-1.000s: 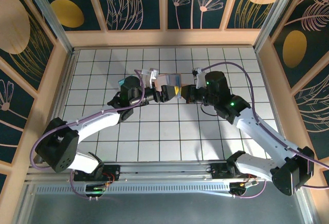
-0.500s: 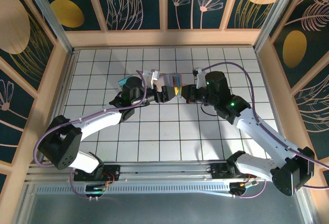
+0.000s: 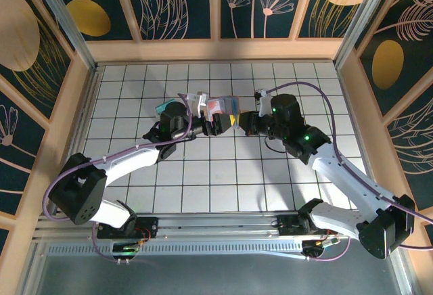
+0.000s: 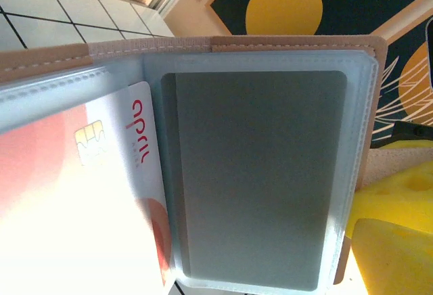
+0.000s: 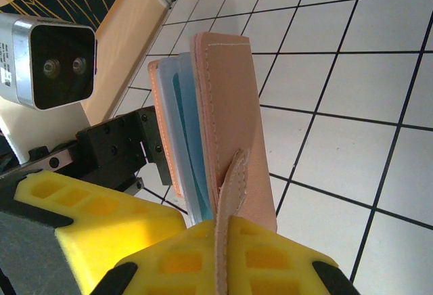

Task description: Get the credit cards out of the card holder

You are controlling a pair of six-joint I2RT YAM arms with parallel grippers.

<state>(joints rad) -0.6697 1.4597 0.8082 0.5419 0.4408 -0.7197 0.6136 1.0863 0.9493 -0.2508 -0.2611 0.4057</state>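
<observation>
The card holder [image 3: 225, 107] hangs open above the middle of the table, salmon-tan outside [image 5: 233, 105] and blue-grey inside [image 4: 260, 173]. My right gripper [image 5: 226, 231] is shut on its closing tab [image 5: 230, 180], yellow pads pressed together; from above this gripper [image 3: 241, 120] sits just right of the holder. A white and red credit card [image 4: 88, 193] with a chip sticks out of the left pocket. The right pocket looks flat grey. My left gripper [image 3: 216, 122] stands open at the holder's left side, one yellow pad [image 5: 88, 214] beside the flap.
White tiled table [image 3: 203, 173] is boxed in by wooden walls [image 3: 216, 50] at the back and sides. A small teal thing [image 3: 162, 107] peeks out beside the left arm. The left wrist camera [image 5: 54, 65] sits close to the holder.
The left gripper and the holder's open side stayed in about the same place. The right gripper kept its hold on the tab.
</observation>
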